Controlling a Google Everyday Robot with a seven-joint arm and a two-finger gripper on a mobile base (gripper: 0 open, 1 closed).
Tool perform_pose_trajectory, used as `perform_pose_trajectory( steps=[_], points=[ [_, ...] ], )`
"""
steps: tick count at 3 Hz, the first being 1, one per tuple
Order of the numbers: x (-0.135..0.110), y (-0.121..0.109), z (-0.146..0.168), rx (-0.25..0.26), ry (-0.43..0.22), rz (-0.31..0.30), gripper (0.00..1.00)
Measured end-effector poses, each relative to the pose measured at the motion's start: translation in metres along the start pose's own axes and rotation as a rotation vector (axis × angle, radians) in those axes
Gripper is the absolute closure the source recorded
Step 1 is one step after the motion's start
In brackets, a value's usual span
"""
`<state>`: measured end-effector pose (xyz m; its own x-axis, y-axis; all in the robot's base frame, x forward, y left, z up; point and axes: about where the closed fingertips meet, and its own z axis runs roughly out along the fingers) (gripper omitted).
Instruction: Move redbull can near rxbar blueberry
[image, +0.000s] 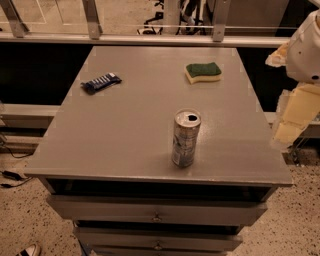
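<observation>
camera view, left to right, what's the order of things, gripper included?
rxbar → can → sponge, further back and a bit right of the can → gripper, beyond the table's right edge.

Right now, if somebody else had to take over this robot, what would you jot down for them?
Gripper: beyond the right side of the table, touching none of the items.
Redbull can: upright near the front edge, untouched.
Rxbar blueberry: flat at the back left, well apart from the can.
Sponge: back right, not part of the job.
Done: nothing yet.
Left: grasp the can, carry it to the back left and set it beside the bar.
</observation>
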<state>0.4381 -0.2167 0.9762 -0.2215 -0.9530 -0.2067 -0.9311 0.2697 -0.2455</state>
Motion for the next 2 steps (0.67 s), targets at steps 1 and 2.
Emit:
perform_pose_trajectory(
  steps=[1,2],
  points=[
    [0.0,0.0,0.0,0.0,0.0,0.0,0.0],
    [0.0009,0.0049,0.0067,-0.027,-0.046,0.022,0.0]
  ],
)
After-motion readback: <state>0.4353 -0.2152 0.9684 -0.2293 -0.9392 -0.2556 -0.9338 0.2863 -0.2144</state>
